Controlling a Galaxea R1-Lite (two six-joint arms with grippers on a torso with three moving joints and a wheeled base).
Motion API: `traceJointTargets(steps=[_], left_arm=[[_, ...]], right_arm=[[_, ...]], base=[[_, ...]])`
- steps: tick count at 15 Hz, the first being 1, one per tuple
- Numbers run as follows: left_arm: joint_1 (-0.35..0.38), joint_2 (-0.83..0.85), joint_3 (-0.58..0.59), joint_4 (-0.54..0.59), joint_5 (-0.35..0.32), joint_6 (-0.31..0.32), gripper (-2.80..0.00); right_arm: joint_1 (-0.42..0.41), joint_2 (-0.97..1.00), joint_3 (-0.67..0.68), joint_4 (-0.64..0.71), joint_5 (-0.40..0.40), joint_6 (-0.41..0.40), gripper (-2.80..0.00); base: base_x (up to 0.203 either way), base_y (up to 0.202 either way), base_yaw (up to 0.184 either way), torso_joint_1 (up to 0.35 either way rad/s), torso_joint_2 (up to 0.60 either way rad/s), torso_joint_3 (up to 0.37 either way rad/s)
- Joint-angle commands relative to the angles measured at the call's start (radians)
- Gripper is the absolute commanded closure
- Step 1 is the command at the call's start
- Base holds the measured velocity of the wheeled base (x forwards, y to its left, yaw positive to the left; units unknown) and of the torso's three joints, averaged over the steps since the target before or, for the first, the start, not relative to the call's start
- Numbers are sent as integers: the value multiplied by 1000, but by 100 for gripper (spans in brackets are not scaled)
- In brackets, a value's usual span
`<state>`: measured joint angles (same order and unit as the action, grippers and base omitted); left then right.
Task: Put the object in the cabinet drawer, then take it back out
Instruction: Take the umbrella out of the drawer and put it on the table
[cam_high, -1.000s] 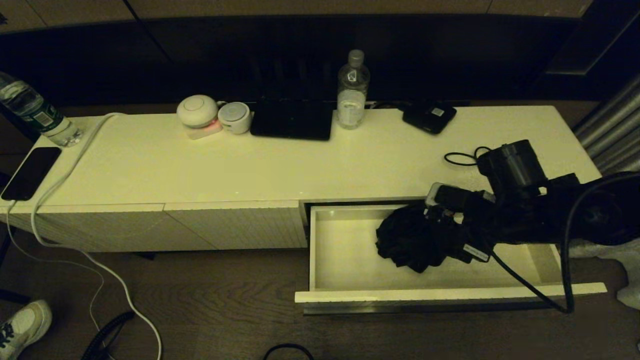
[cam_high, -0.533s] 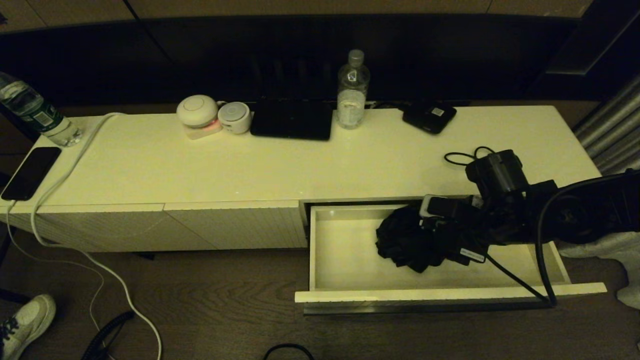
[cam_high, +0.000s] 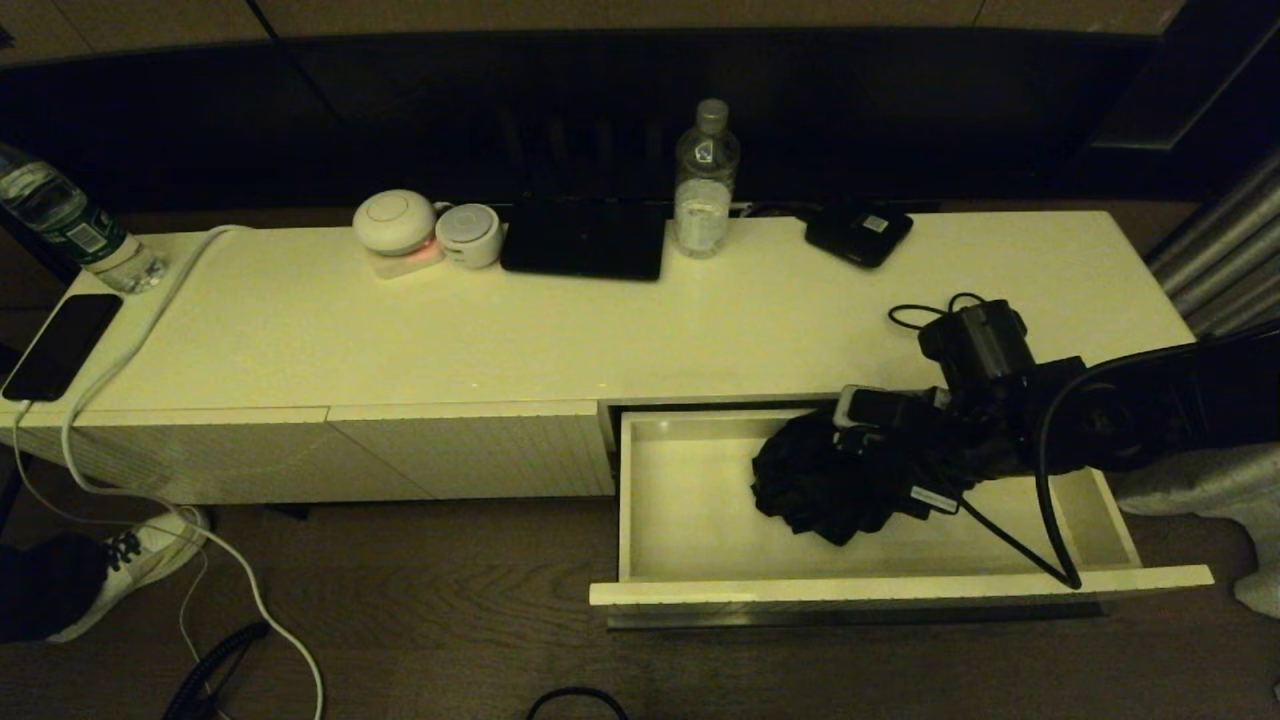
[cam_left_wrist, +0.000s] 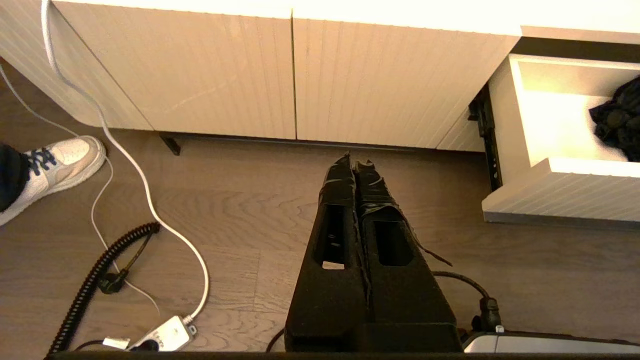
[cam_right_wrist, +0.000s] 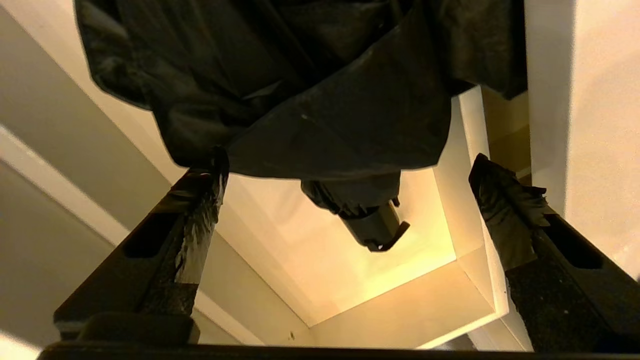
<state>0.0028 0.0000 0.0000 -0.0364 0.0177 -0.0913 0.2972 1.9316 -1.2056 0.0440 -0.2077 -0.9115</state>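
The cabinet drawer (cam_high: 800, 591) is pulled out at the right of the white cabinet, its plain white inside (cam_right_wrist: 320, 260) showing. A black folded umbrella (cam_high: 820, 482) lies in its middle. My right gripper (cam_high: 885, 452) reaches into the drawer from the right and is open. In the right wrist view its fingers (cam_right_wrist: 200, 210) stand wide apart either side of the umbrella (cam_right_wrist: 320, 100), whose handle end (cam_right_wrist: 372, 227) hangs between them. One fingertip is at the edge of the fabric. My left gripper (cam_left_wrist: 355, 161) is shut and parked over the wooden floor, in front of the ribbed panels.
On the cabinet top (cam_high: 600, 330) stand a water bottle (cam_high: 705, 185), a black tablet (cam_high: 585, 240), two round white devices (cam_high: 398, 222), a small black box (cam_high: 860, 235) and a thin black cable (cam_high: 925, 315). A white cable (cam_high: 130, 320) and someone's shoe (cam_high: 140, 560) are at the left.
My right arm has moved left and lower over the drawer, closer to the umbrella, which has stayed put. The shoe at the left has stepped further in.
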Motion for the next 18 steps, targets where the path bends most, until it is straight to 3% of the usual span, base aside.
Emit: traceJointTargets(steps=[1, 18], left_arm=[[0, -2, 0, 0, 1, -1, 0], [0, -2, 0, 0, 1, -1, 0]], right_arm=[[-8, 25, -3, 3, -1, -9, -280], [-27, 176, -89, 14, 7, 3, -280]], base=[[0, 0, 0, 0, 0, 0], [0, 0, 0, 0, 0, 0]])
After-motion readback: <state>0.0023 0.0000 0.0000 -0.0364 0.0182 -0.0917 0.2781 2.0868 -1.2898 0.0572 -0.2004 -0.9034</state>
